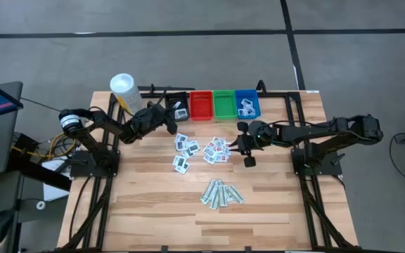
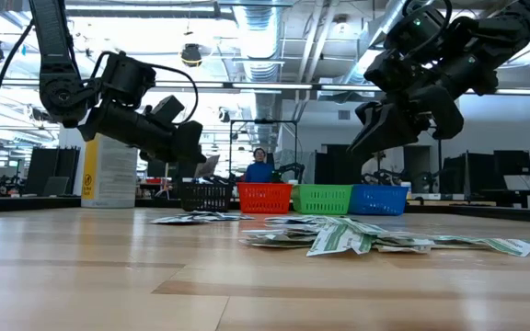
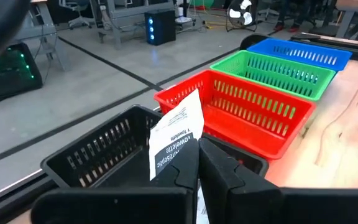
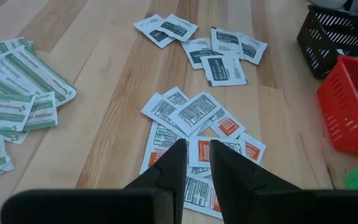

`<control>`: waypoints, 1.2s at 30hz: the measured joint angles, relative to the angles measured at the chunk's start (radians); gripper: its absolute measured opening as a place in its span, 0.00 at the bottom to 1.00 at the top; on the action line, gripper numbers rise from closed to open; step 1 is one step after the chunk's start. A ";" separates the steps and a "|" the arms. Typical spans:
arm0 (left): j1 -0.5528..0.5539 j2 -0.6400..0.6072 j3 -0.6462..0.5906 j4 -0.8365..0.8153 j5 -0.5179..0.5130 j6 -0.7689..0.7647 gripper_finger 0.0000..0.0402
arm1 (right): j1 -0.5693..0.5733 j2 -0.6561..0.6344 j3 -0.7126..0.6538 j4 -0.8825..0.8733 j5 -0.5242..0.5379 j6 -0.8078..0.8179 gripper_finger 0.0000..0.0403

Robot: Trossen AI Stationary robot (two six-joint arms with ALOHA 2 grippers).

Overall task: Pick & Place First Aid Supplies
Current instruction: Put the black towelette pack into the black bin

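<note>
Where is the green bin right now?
In the high view, the green bin sits at the table's far edge, between the red bin and the blue bin.

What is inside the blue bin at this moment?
In the high view, the blue bin holds some white packets with print. How many there are, and whether more lie under them, cannot be told. In the low view its wall hides the contents.

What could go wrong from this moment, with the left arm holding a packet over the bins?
1. The left gripper pinches the white packet only by one edge above the black bin; it may slip, or drop against the red bin beside it.
2. The right gripper hovers over overlapping red-print packets; it may take several packets at once.
</note>
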 joint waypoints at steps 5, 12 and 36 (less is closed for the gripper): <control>0.030 0.000 0.016 0.000 0.000 0.015 0.02 | 0.000 0.000 0.000 -0.001 0.000 0.003 0.16; 0.049 0.000 0.038 0.000 0.000 0.031 0.05 | 0.000 0.000 0.000 -0.001 0.000 0.003 0.16; -0.062 0.000 0.012 0.000 0.142 -0.058 0.27 | -0.002 0.264 -0.001 0.196 0.000 0.002 0.16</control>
